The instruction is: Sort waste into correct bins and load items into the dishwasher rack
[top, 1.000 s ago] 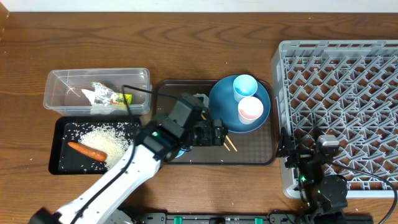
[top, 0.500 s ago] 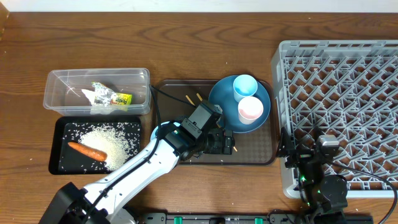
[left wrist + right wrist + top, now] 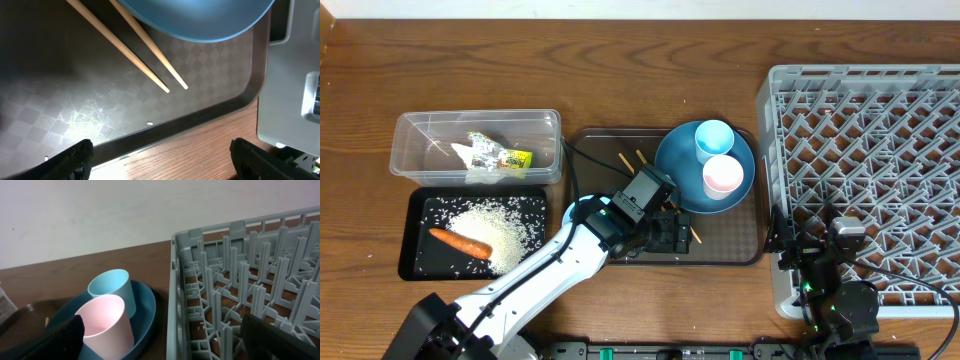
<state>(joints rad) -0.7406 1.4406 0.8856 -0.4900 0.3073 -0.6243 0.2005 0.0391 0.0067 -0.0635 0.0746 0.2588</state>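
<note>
Left gripper (image 3: 161,150): jaws wide, empty, low over brown serving tray (image 3: 210,120)
Chopsticks (image 3: 120,47): flat on that tray, running under blue plate (image 3: 200,20) edge
Right gripper (image 3: 162,330): jaws wide, empty, by rack (image 3: 240,280) edge
Light blue cup (image 3: 112,287), pink cup (image 3: 105,322): upright on the plate
</note>
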